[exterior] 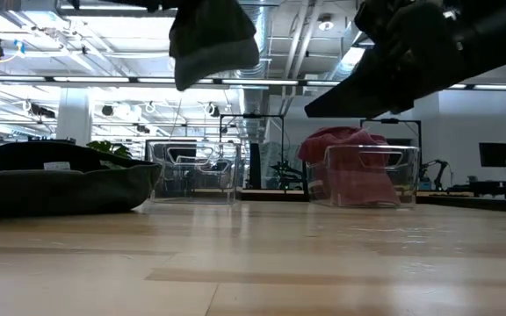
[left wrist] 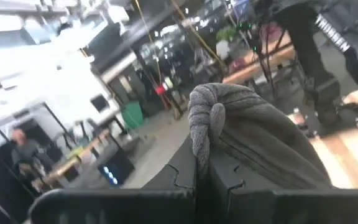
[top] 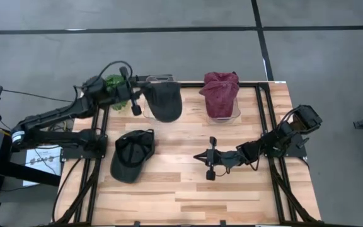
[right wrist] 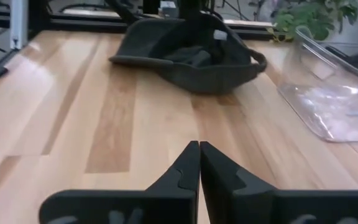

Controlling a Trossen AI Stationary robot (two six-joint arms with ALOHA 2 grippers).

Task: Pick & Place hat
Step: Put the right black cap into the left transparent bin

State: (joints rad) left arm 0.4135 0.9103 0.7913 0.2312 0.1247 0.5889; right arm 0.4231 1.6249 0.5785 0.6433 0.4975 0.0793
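Observation:
A dark grey hat point(top: 166, 101) hangs in the air over the left clear bin point(top: 159, 79) at the table's far side, with my left gripper point(top: 144, 96) shut on it; in the low view the hat point(exterior: 211, 39) hangs above that bin point(exterior: 196, 171). A second dark cap point(top: 132, 155) lies upside down on the table's left part. A red hat point(top: 220, 92) sits in the right clear bin point(top: 232, 116). My right gripper point(top: 197, 156) hovers shut and empty over the table's middle, pointing toward the cap point(right wrist: 188, 53). My left gripper pinches a bunched fold of the grey hat's edge point(left wrist: 200, 121) between its two fingers point(left wrist: 185, 174). The fingers come about level from the table's left side. The hat is lifted clear and hangs from the fingers over the left bin.
A green plant point(top: 113, 84) stands on the table's far left corner behind my left arm. Black frame rails point(top: 265, 113) run along the table's left and right sides. Bare wood point(top: 188, 195) lies toward the near edge.

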